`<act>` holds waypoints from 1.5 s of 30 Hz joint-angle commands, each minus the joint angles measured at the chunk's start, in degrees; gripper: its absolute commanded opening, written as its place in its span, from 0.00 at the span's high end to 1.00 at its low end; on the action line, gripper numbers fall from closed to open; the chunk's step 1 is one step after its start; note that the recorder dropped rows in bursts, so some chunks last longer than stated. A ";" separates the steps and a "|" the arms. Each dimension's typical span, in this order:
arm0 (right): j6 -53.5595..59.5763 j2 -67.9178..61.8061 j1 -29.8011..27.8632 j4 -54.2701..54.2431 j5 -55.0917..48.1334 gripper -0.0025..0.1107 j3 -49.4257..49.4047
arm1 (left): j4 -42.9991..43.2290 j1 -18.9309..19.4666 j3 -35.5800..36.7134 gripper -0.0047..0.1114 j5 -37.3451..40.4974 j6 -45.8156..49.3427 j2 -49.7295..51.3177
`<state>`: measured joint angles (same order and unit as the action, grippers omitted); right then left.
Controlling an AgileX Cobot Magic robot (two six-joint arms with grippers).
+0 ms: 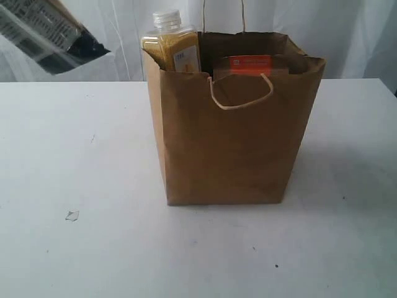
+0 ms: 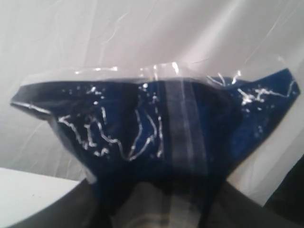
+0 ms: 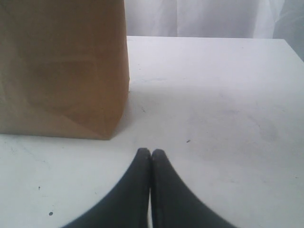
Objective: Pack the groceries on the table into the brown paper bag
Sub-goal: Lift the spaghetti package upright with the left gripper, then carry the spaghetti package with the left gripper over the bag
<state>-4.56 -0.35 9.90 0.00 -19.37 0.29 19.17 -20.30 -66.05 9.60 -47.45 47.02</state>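
While one tall brown kraft paper bag [image 1: 229, 155] stands upright about midway across the flat white table [image 1: 74, 155], three groceries are in sight: two in the bag and one in the air. Rising out of the bag's far left corner is a clear plastic bottle of yellow grain with a ribbed white cap [image 1: 177, 53]. Beside it, just below the rim, shows the top of a brown pouch with an orange label [image 1: 251, 64]. The bag has two white twisted-cord handles: the front handle [image 1: 236, 107] droops over the creased paper face and the back handle [image 1: 242, 15] stands up.

A long clear-and-navy noodle packet [image 1: 46, 31], glossy and crinkled, hangs tilted high toward the table's far left corner, well clear of the surface. The left gripper [image 2: 156, 204] is raised there and clamps this packet between its dark fingers [image 2: 247, 209].

Held low over the table near the bag's bottom corner, apart from the paper, the right gripper [image 3: 151, 154] has its two smooth black tapered fingers [image 3: 140, 190] pressed together on nothing.

One small clear scrap [image 1: 72, 215] lies toward the near left corner, among several dark specks.
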 commanded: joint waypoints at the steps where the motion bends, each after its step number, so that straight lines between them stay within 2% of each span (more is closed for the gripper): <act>1: -0.19 0.35 -0.20 0.00 0.15 0.98 -0.29 | -0.48 -2.12 -1.70 0.96 -10.10 -0.70 -0.08; 10: -0.19 0.35 -0.20 0.00 0.15 0.98 -0.29 | -0.76 -6.50 -1.70 0.96 -18.78 -2.20 2.88; 21: -0.19 0.35 -0.20 0.00 0.15 0.98 -0.29 | 0.71 -7.20 -1.99 0.96 -28.35 -8.14 6.15; 30: -0.19 0.35 -0.20 0.00 0.15 0.98 -0.29 | 2.96 -13.32 -2.11 0.96 -34.09 -8.03 11.75; 39: -0.19 0.35 -0.20 0.00 0.15 0.98 -0.29 | 11.67 -17.15 -12.03 0.96 -33.56 -8.26 21.15; 45: -0.19 0.35 -0.20 0.00 0.15 0.98 -0.29 | 12.63 -19.18 -16.85 0.96 -33.56 -8.24 26.64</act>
<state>-4.56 -0.35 9.90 0.00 -19.37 0.29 31.09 -38.52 -80.24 -18.74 -54.79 72.75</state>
